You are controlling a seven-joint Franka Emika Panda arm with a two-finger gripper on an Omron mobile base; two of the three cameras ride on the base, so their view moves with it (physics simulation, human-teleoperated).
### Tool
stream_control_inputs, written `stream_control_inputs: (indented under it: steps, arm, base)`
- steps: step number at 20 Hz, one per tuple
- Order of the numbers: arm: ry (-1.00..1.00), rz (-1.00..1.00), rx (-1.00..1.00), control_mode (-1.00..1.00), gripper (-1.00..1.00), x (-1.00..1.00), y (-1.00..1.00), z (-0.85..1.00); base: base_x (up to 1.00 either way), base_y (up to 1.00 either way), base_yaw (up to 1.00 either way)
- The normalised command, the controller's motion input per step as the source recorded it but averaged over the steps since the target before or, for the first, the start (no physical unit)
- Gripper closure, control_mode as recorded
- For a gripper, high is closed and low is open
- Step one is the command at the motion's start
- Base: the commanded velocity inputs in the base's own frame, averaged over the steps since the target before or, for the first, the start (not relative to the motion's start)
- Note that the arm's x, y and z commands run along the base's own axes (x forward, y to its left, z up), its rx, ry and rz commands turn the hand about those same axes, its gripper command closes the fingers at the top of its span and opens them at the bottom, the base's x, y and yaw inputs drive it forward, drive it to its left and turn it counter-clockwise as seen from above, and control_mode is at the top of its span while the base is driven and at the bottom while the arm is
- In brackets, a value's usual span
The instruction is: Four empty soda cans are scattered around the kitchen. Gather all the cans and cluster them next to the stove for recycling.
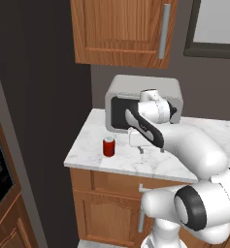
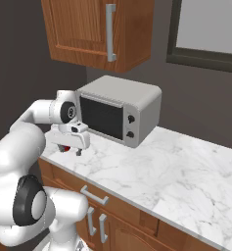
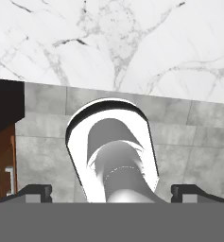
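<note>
One red soda can with a silvery top stands upright near the left end of the white marble counter. My gripper hangs fingers-down over the counter's front edge, a short way right of the can and apart from it. It is open, with nothing between its fingers. From the right base view the gripper covers most of the can, which peeks out as a red sliver. In the hand view the fingertips stand wide apart over the counter edge. The stove is out of view.
A silver toaster oven with a dark door sits at the back of the counter, close behind my hand. A wooden wall cabinet hangs above it. A dark tall unit stands to the left. The marble counter runs on to the right.
</note>
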Motion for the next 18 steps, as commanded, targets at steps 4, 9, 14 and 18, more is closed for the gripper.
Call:
stream_control_inputs:
  steps: [4, 9, 14, 18]
  arm:
    - [0.00, 0.00, 0.00, 1.00, -1.00, 0.00, 0.00, 0.00]
    - [0.00, 0.00, 0.00, -1.00, -1.00, 0.09, 0.04, 0.00]
    - [0.01, 0.04, 0.01, -1.00, -1.00, 0.62, 0.27, -0.01]
    - [0.01, 0.09, 0.03, -1.00, -1.00, 0.73, 0.30, 0.00]
  base:
    - [0.39, 0.18, 0.04]
    - [0.36, 0.17, 0.02]
    - [0.00, 0.00, 0.00]
    - [0.00, 0.00, 0.00]
